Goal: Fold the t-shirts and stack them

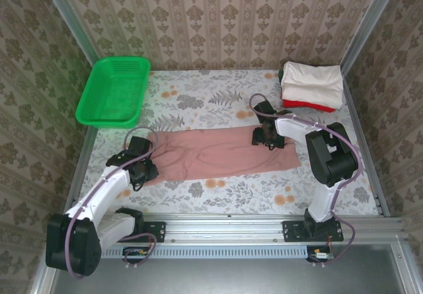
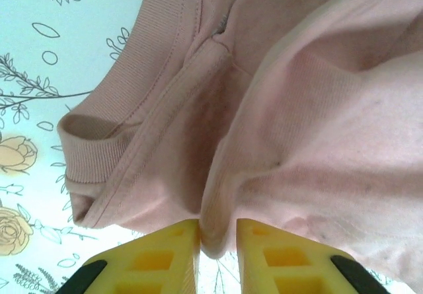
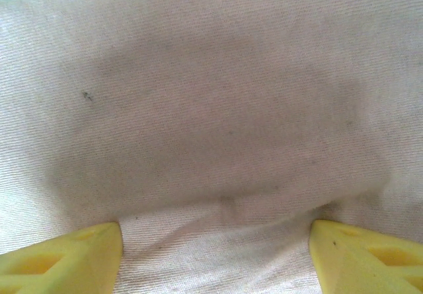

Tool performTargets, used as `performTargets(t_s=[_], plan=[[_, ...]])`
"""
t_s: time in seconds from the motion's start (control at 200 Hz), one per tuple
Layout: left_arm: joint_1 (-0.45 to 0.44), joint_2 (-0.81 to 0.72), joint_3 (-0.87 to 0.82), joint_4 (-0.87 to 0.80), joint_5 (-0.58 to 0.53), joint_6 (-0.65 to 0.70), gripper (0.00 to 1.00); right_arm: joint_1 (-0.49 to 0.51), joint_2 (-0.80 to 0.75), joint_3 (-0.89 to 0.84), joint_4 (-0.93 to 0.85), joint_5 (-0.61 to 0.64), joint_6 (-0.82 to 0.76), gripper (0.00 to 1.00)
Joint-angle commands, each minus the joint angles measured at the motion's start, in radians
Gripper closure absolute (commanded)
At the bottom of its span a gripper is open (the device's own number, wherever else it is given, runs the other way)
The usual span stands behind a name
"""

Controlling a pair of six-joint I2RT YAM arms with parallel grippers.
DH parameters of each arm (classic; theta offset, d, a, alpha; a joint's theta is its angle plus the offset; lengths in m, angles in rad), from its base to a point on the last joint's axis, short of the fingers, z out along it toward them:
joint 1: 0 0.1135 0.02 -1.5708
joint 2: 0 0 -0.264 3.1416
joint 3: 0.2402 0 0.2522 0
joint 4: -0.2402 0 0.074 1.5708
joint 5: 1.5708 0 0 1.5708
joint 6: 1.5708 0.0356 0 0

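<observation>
Your left gripper (image 2: 218,231) has its jaws drawn close together, with a fold of the pink t-shirt (image 2: 297,142) dipping just into the gap. You cannot tell from the wrist view whether they actually bite the cloth. Your right gripper (image 3: 215,241) has its jaws spread wide and released, fingertips down on flat pink fabric, holding nothing.

From the left: the green basket (image 1: 89,102) sits at the far left corner, apart from the work. Nearer you, the left gripper is at the shirt's left end, where a ribbed band (image 2: 99,165) lies bunched beside the fold. The shirt stretches as a long strip across the middle of the flowered table (image 1: 198,99), and the right gripper is over its right end. At the far right corner a folded cream t-shirt (image 1: 314,79) rests on a folded red t-shirt (image 1: 307,104), well apart from the pink one.

The risks, as I judge them:
- If the left jaws hold only the tip of that fold, a lift will likely let it slip out, and the end will flop back crooked.
- If you lift the left end with the right unclenched, the shirt may drag sideways instead of folding.
- Closing the right jaws on flat cloth may catch one layer only, or nothing, and skew the fold.
</observation>
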Motion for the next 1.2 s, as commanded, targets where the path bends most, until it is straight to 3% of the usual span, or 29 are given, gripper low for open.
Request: performTargets(t_s=[0.0, 0.05, 0.13, 0.255, 0.46, 0.64, 0.7, 0.775, 0.815, 1.05, 1.195], plan=[[0.006, -0.061, 0.065, -0.068, 0.046, -0.019, 0.67, -0.011, -0.042, 0.017, -0.055, 0.039, -0.011, 0.22], [0.004, -0.078, 0.089, -0.080, 0.042, -0.018, 0.62, -0.010, -0.051, 0.019, -0.052, 0.028, -0.008, 0.22], [0.004, -0.069, 0.139, -0.074, 0.015, -0.001, 0.43, 0.001, -0.065, 0.016, -0.038, 0.009, 0.000, 0.22], [0.013, 0.090, 0.232, 0.032, -0.021, 0.067, 0.39, 0.013, -0.079, 0.017, -0.019, -0.003, 0.006, 0.22], [0.070, 0.529, 0.417, 0.210, 0.003, 0.185, 0.44, 0.013, -0.040, 0.042, -0.028, -0.001, 0.003, 0.21], [0.095, 0.707, 0.480, 0.303, 0.037, 0.212, 0.46, 0.014, -0.042, 0.027, -0.024, 0.001, 0.003, 0.21], [0.103, 0.723, 0.486, 0.306, 0.032, 0.207, 0.58, 0.013, -0.043, 0.022, -0.026, 0.006, 0.001, 0.21], [0.112, 0.712, 0.478, 0.303, 0.026, 0.201, 0.86, 0.013, -0.047, 0.016, -0.027, 0.013, -0.002, 0.21], [0.119, 0.698, 0.469, 0.301, 0.018, 0.195, 0.91, 0.012, -0.044, 0.016, -0.030, 0.018, -0.002, 0.21], [0.179, 0.619, 0.418, 0.281, 0.003, 0.171, 0.90, -0.028, -0.018, -0.006, -0.041, 0.024, 0.022, 0.21], [0.214, 0.616, 0.395, 0.277, 0.008, 0.163, 0.82, -0.055, -0.021, -0.034, -0.033, 0.018, 0.026, 0.21]])
